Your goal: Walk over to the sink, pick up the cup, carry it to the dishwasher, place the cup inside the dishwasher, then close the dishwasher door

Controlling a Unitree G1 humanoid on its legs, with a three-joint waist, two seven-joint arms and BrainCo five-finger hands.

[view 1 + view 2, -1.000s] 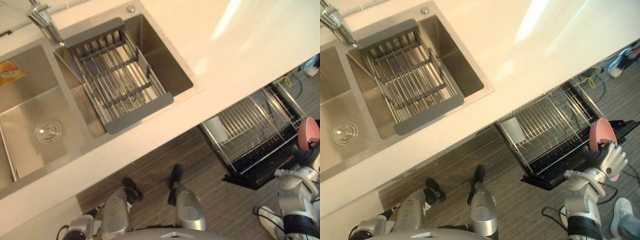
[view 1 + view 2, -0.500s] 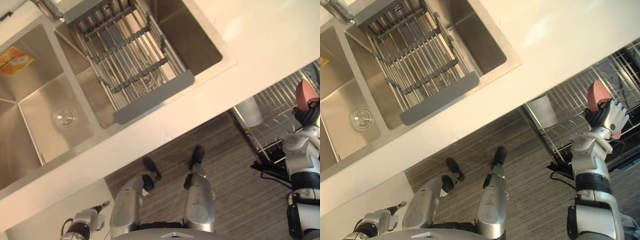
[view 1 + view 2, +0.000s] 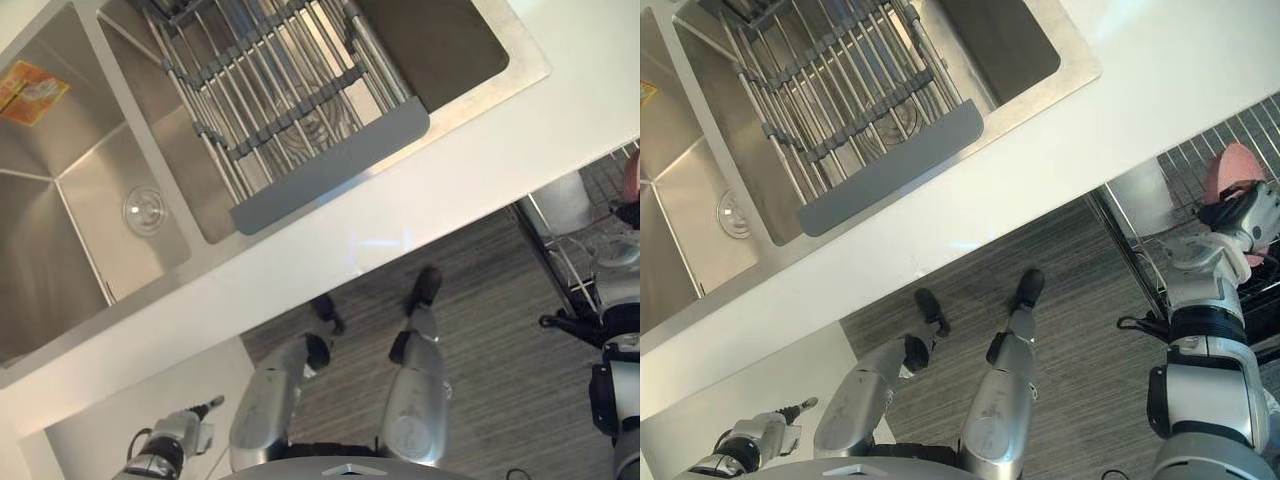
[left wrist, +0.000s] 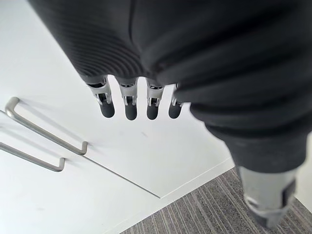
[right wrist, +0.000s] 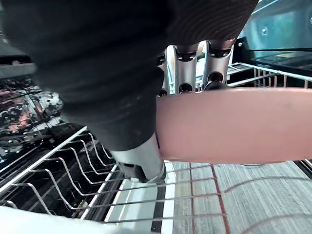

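A pink cup [image 3: 1233, 167] sits in my right hand [image 3: 1244, 213], whose fingers [image 5: 188, 73] curl round it. In the right wrist view the cup [image 5: 234, 127] hangs just above the wire rack [image 5: 146, 195] of the open dishwasher. That rack [image 3: 1180, 170] shows at the right edge under the counter. My left hand [image 3: 755, 441] hangs low at my left side by the white cabinet, its fingers [image 4: 126, 105] straight and holding nothing.
The steel sink [image 3: 100, 200] lies at the upper left, with a grey drying rack [image 3: 290, 90] across its right basin. The white counter [image 3: 450, 170] runs diagonally. A white container [image 3: 1137, 190] stands in the dishwasher rack. Cabinet handles [image 4: 48, 139] are beside my left hand.
The whole view has swung, so the sink sits higher and further right. My right hand, still shut on the cup, has come from the rack's outer edge to over its wires.
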